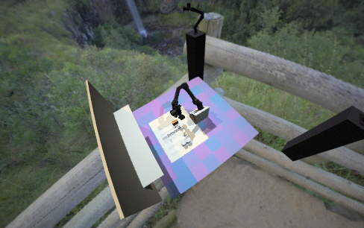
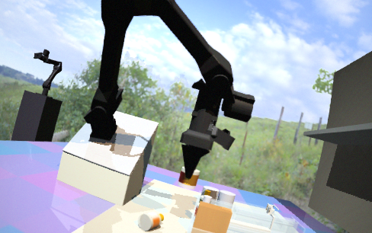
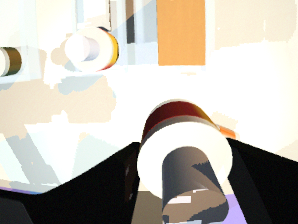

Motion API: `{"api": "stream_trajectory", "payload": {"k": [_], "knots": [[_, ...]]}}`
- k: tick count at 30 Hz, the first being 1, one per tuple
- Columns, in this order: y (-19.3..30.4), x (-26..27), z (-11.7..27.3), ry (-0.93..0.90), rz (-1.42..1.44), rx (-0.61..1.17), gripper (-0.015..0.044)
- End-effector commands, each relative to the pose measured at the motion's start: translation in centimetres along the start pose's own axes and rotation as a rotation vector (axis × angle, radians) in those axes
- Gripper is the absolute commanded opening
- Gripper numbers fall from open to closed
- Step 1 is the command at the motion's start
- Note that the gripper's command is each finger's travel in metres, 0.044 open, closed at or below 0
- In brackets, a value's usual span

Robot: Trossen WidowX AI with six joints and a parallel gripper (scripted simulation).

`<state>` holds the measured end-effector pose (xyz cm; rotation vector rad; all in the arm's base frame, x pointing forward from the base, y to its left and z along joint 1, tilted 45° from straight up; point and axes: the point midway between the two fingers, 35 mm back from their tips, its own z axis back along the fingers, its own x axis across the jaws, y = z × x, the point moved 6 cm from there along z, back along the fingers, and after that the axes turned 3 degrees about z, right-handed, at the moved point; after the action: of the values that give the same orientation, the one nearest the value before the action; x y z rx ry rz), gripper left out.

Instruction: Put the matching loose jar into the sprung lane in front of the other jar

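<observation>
My gripper [image 2: 190, 177] [image 3: 181, 148] is shut on a jar [image 2: 184, 179] [image 3: 175, 112] with a dark red and amber body, a white shoulder and a greyish cap. It holds the jar roughly upright, clear above the pale board [image 2: 164, 190]. A standing jar [image 3: 102, 49] with a white shoulder, a pale cap and a red and yellow band is at the front end of the clear-walled lanes, upper left in the wrist view. Its white cap [image 2: 206, 199] shows behind the orange block in the exterior view. The pusher plate cannot be made out clearly.
An orange block [image 2: 212, 218] [image 3: 181, 32] [image 1: 174, 122] stands beside the lanes. A white jar [image 2: 149, 221] with an orange band and yellow cap lies on its side. A dark olive jar [image 3: 14, 61] is at the wrist view's left edge. A pale box [image 2: 95, 175] is under the arm's base.
</observation>
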<state>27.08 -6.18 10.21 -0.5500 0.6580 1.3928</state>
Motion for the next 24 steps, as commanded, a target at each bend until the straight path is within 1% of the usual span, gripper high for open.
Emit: {"api": "stream_trajectory", "payload": {"k": [1,18,24], "knots": [[0.0,-0.1,0.5,-0.007,-0.009,0.001,0.0000],[-1.5,6.9,-4.5,-0.008,-0.034,0.000,0.0000],[-1.6,7.1,-5.1,-0.008,-0.035,0.000,0.0000]]}}
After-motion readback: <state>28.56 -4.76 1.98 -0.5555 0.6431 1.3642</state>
